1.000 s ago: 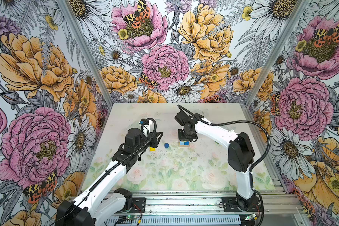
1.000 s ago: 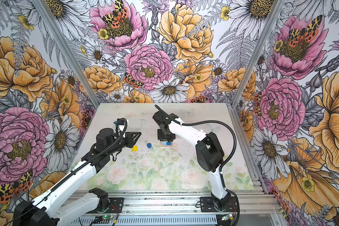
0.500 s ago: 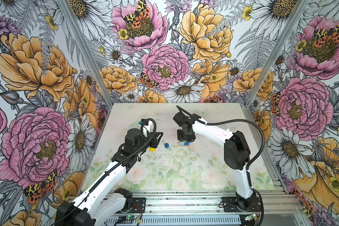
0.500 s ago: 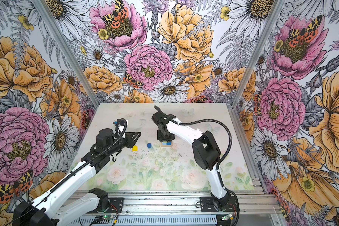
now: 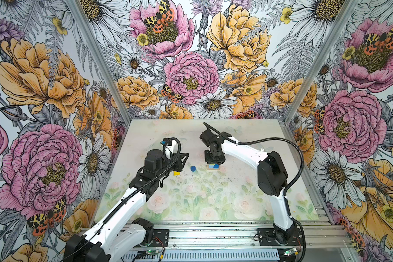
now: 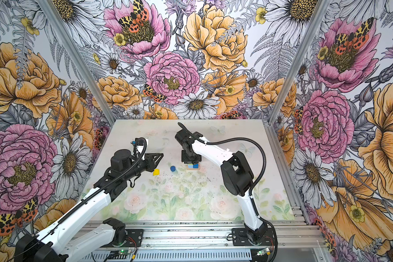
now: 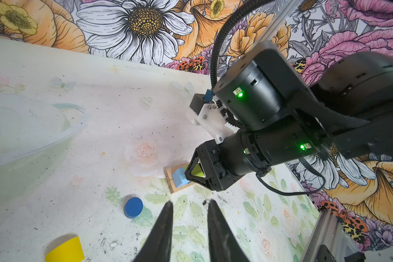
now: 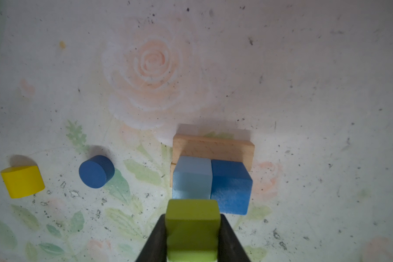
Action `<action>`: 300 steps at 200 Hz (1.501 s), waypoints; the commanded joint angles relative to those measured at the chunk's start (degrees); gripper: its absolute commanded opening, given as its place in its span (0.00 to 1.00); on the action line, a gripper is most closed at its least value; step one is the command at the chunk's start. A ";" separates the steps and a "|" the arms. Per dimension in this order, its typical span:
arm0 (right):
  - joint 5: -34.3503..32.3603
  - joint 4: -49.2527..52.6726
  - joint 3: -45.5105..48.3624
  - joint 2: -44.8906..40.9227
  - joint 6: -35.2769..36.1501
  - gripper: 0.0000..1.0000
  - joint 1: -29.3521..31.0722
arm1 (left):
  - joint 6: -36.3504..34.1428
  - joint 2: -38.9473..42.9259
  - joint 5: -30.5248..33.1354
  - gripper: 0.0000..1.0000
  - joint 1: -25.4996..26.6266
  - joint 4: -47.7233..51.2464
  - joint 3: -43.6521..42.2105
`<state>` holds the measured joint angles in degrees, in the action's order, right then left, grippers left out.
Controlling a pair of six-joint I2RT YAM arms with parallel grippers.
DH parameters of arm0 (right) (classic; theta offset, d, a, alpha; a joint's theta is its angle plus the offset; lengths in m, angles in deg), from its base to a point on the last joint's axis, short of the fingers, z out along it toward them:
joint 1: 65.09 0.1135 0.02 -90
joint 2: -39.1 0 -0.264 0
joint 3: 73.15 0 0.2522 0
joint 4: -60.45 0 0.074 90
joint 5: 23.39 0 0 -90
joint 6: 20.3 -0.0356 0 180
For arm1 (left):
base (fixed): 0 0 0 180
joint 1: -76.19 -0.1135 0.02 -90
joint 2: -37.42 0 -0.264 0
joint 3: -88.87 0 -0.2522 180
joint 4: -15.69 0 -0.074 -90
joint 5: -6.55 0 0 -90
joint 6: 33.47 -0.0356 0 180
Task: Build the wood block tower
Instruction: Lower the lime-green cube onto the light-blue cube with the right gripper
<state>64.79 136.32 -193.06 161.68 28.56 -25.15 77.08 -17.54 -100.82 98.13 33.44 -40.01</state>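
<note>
Two blue cubes (image 8: 192, 177) sat on the bars (image 8: 213, 147) just under my right gripper (image 8: 192, 219) — it had edged in, clamped on a green cube (image 8: 192, 231), so placing looked next. Left gripper (image 7: 189, 203) hung slightly parted, empty.

Green cube (image 8: 192, 226) partly beyond view's edge

green cube (image 8: 192, 229); light blue cube (image 8: 192, 179); dark blue cube (image 8: 232, 188); yellow half-round (image 8: 22, 181)
</note>
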 commanded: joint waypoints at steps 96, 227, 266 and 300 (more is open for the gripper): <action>-1.61 0.10 -2.40 2.47 -1.03 0.07 0.32 | -0.87 1.16 0.82 0.28 -0.22 -1.37 -0.89; -2.13 0.08 -2.50 2.81 -1.26 0.17 0.22 | -0.93 1.46 1.27 0.28 -0.18 -1.50 -1.06; -2.13 0.08 -2.66 2.88 -1.30 0.19 0.23 | -0.80 1.50 1.24 0.28 -0.27 -1.44 -1.07; -2.31 0.08 -2.66 2.84 -1.36 0.21 0.13 | -0.86 1.61 1.28 0.28 -0.28 -1.44 -1.15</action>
<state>63.74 136.34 -193.91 163.74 28.12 -25.15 77.08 -16.92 -100.80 98.13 33.44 -40.42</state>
